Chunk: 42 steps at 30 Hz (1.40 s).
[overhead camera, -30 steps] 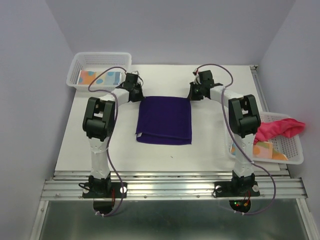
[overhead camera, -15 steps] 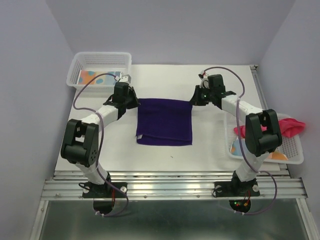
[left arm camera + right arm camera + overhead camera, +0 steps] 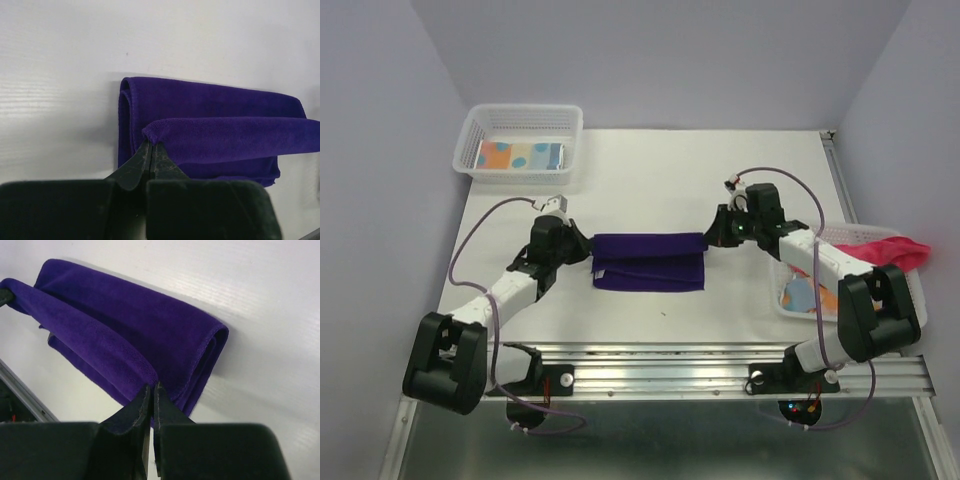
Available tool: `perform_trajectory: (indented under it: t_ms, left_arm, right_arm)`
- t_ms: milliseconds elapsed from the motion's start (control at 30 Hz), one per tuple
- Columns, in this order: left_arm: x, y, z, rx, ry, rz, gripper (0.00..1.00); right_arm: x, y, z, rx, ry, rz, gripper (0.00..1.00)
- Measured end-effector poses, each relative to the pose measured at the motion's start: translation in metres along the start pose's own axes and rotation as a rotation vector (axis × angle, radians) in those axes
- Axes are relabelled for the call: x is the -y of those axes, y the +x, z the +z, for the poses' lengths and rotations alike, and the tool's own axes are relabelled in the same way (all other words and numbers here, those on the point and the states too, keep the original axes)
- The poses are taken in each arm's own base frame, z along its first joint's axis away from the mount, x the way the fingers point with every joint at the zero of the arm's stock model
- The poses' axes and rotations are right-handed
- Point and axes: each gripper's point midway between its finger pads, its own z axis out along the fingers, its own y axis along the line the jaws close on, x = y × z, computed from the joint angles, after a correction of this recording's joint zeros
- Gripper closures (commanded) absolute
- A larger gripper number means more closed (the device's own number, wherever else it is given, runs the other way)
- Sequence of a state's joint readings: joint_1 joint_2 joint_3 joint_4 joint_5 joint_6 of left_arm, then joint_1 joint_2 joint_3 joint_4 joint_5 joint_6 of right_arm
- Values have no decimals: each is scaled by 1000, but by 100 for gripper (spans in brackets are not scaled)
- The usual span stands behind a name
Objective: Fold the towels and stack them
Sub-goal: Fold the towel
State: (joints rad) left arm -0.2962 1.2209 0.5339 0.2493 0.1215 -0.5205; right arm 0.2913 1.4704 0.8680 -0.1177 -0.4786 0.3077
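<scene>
The left claw (image 3: 150,145) and right claw (image 3: 151,387) each pinch a corner of the purple towel (image 3: 648,262) mid-fold on the counter (image 3: 650,170); one patterned towel (image 3: 518,155) lies folded in the far basket (image 3: 520,110), the pink towel (image 3: 880,252) waits crumpled

the lifted edge of the purple towel (image 3: 230,136) is running off the left wrist frame's right side. at overhead right, the right arm (image 3: 832,266) is hiding part of the patterned towel (image 3: 802,296) in the basket (image 3: 908,296).
</scene>
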Motion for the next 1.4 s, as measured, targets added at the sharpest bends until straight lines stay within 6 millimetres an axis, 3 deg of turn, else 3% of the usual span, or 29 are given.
perform_trajectory:
  t_ms: [200,333,400,433,467,500,533,567,600,700,867,1100,1300,1400]
  left_arm:
    - [-6,24,-15,-13,13,-40,100]
    - [-15,45,-18,-50,-4,-76,100]
    - [-20,57,-20,-79,-20,-92,97]
    - [-21,60,-21,-89,-24,-98,90]
    - [-21,63,-22,-99,-30,-102,79]
    - [-22,65,-23,-104,-34,-105,48]
    - [-21,67,-25,-110,-37,-110,32]
    - [-20,67,-27,-110,-37,-106,20]
    - [-19,67,-30,-110,-37,-112,2]
    - [-14,64,-41,-89,-23,-132,1]
    - [-10,53,-48,-41,-18,-145,1]
    - [-16,51,-20,-127,-126,-120,5]
    - [-8,83,-8,-238,-139,-63,25]
    - [-1,95,-11,-266,-124,-53,29]
  right_arm:
    - [-10,25,-8,-19,-34,12,97]
    - [-3,47,-6,-60,-23,38,95]
    - [0,58,-6,-79,-18,55,84]
    - [2,67,-6,-96,-17,66,79]
    - [3,73,-6,-108,-17,75,67]
    - [4,80,-6,-120,-17,88,54]
    - [5,86,-7,-130,-16,93,23]
    - [6,90,-9,-138,-16,101,2]
    - [6,95,-11,-144,-18,106,0]
    - [0,98,-17,-144,-38,107,0]
    - [-16,82,-29,-81,-86,68,0]
    - [-28,61,-37,-22,-112,28,0]
    - [-27,59,-38,-19,-98,24,0]
    - [-24,61,-38,-25,-86,27,0]
